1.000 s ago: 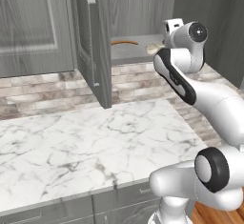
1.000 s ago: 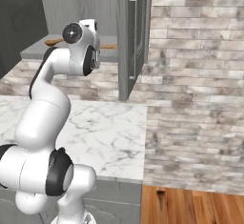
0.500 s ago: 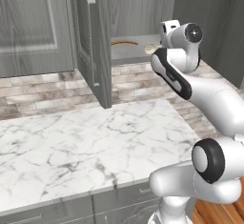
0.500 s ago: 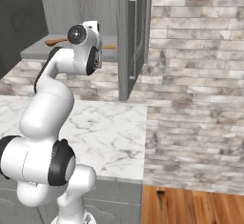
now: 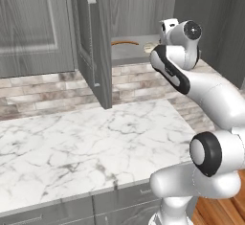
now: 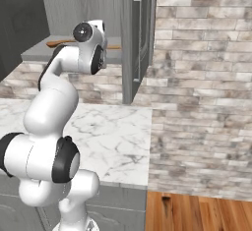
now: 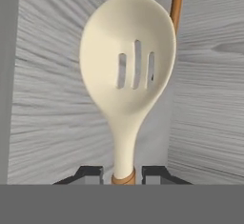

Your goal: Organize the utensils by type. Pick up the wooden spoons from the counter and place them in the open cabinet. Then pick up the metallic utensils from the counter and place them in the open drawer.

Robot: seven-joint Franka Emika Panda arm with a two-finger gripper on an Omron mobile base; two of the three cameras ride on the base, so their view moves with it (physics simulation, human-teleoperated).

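Observation:
My gripper (image 7: 123, 174) is open around the orange-brown handle of a wooden spoon (image 7: 128, 61) with a pale slotted head, which points into the open cabinet (image 5: 129, 54). In the left base view that pale head (image 5: 149, 48) pokes out left of my hand, just above the cabinet shelf. A second wooden spoon (image 5: 124, 42) lies on the shelf further in, and its thin handle (image 7: 177, 4) rises behind the slotted head. The dark fingertips (image 7: 88, 173) flank the handle. The white marble counter (image 5: 86, 142) below holds no utensils in these views. The metallic utensils and the open drawer are out of view.
The cabinet's grey door (image 5: 95, 42) stands open to the left of my hand and hangs over the counter; from the other side this door (image 6: 140, 33) is right of my wrist. A stone-tile wall (image 6: 197, 102) runs behind the counter. Wooden floor (image 6: 197, 210) lies at the lower right.
The hand and the slotted spoon stay at the cabinet shelf. The arm's lower links have shifted slightly.

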